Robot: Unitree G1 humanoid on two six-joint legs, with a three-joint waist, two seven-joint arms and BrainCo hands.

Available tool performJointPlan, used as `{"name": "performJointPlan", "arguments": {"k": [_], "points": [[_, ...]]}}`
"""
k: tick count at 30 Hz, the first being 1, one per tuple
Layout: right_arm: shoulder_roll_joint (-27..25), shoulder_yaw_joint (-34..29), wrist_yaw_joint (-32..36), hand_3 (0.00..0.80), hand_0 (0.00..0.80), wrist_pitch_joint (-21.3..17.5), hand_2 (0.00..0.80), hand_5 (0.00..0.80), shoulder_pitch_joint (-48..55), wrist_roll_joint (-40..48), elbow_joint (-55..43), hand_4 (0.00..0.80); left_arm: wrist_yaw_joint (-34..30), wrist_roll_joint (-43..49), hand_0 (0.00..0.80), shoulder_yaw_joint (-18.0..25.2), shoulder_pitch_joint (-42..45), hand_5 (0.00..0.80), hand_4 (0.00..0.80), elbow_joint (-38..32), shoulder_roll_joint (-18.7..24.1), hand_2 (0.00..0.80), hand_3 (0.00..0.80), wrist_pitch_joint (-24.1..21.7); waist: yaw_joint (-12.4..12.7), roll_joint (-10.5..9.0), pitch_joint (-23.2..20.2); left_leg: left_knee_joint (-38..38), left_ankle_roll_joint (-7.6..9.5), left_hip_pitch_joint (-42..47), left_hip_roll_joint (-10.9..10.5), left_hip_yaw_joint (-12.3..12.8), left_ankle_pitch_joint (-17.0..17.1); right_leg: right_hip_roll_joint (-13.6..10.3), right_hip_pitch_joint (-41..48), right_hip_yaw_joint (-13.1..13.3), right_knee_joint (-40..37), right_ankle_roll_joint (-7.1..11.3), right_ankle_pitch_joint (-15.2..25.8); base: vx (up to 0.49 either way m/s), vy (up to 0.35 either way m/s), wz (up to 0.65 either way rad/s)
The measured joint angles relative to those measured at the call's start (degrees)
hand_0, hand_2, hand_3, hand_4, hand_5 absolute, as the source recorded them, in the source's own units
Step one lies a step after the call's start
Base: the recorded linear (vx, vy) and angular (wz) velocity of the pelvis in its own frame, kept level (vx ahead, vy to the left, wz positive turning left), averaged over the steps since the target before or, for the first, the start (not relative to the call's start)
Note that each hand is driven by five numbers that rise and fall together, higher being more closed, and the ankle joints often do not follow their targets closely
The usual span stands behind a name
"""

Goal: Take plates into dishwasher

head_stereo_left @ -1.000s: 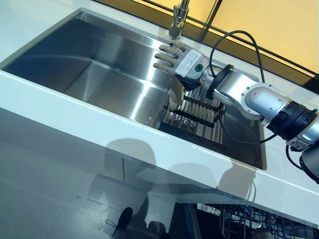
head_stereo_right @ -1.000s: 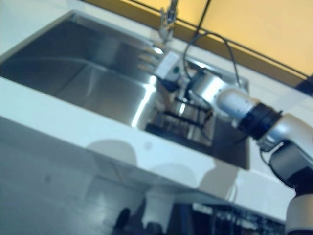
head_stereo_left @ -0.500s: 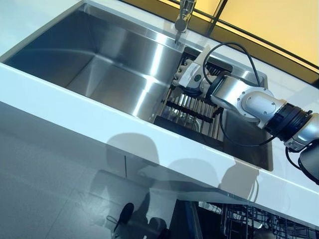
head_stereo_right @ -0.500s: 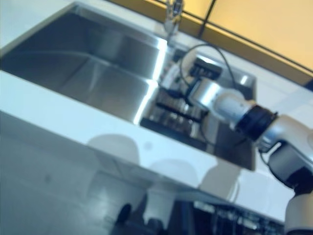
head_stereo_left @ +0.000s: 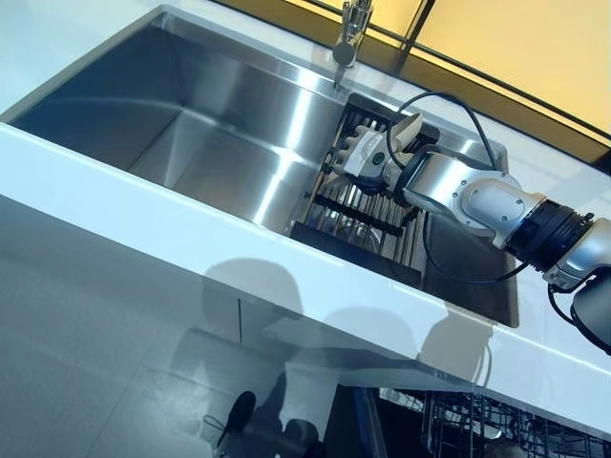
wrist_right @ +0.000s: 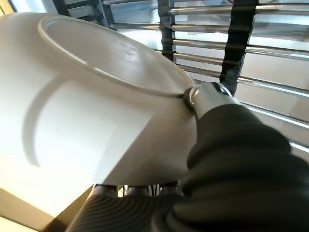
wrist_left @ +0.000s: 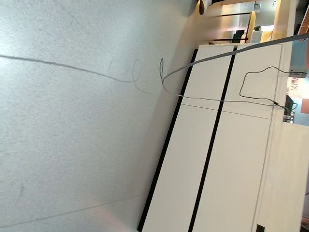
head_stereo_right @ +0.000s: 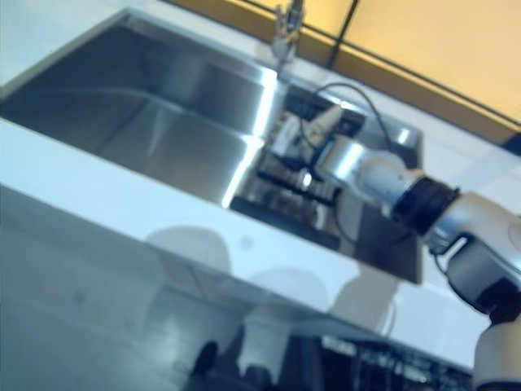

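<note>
The right hand [head_stereo_left: 370, 153] reaches in from the right over the right part of the steel sink [head_stereo_left: 191, 124], where a dark drying rack [head_stereo_left: 368, 215] of metal bars sits just right of the deep basin. In the right wrist view the hand [wrist_right: 227, 145] has a white plate [wrist_right: 82, 101] clasped: the thumb presses on the plate's underside near its raised foot ring, and the fingers run under the rim on the other side, so the plate is pinched between them (only the finger bases show, the tips being hidden behind the plate). The plate is tilted, with the rack's bars [wrist_right: 270, 53] close behind it; whether its edge touches the rack cannot be told from these views. In the eye views the plate shows only as a pale sliver [head_stereo_left: 409, 127] at the hand, above the far end of the rack and near the faucet [head_stereo_left: 349, 33], which stands at the far edge of the sink. The white counter [head_stereo_left: 143, 205] runs along the near side of the sink, and at the bottom right, below the counter, the wire basket of the open dishwasher [head_stereo_left: 496, 429] shows. The left hand appears in no view; its wrist camera sees floor [wrist_left: 72, 121] and white cabinet doors [wrist_left: 227, 145].
</note>
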Motion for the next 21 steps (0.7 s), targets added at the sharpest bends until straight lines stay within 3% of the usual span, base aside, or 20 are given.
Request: {"name": "performJointPlan", "arguments": {"k": [7,12,17,21], "points": [[-0.8,-0.1,0.0,0.8,0.8,-1.2,0.8,0.8,0.0,0.3,-0.2,0.8,0.0,0.2,0.0,1.2,-0.1,0.0,0.0,-0.1,0.1,0.0,0.0,0.1,-0.1,-0.71,-0.5,-0.1,-0.15,1.5,0.1,0.5,-0.1,0.0,1.2,0.4,0.0,0.01,0.0,-0.003,-0.001,-0.02],[-1.4,-0.1,0.0,0.8,0.8,-2.5,0.8,0.8,0.0,1.5,-0.1,0.8,0.0,0.3,0.0,2.2,0.2,0.0,0.0,-0.1,0.4,0.0,0.0,0.2,-0.5,-2.01,-1.7,-0.5,-0.32,3.3,0.3,2.1,-0.3,-0.1,2.0,2.0,0.0,-0.13,0.2,-0.011,0.009,-0.18],[-3.9,-0.3,-0.1,0.8,0.8,-4.8,0.8,0.8,-0.1,3.7,-0.1,0.8,0.0,0.7,0.0,2.2,1.1,0.0,0.0,-0.1,0.5,0.0,0.0,0.2,-3.1,-2.44,-6.1,-0.5,0.03,5.9,0.4,4.8,-1.2,-0.3,3.5,4.3,0.0,-0.07,0.3,0.008,0.016,-0.23],[-5.5,-0.9,-0.1,0.8,0.8,-5.7,0.8,0.8,0.1,5.7,-0.2,0.8,0.0,0.8,0.0,2.3,3.0,0.0,0.0,0.0,-0.5,0.0,0.0,0.1,-5.3,-1.13,-10.1,-0.5,0.43,8.1,0.4,7.4,-2.1,-0.7,4.4,6.3,-0.2,-0.09,0.3,-0.005,0.028,-0.29]]}}
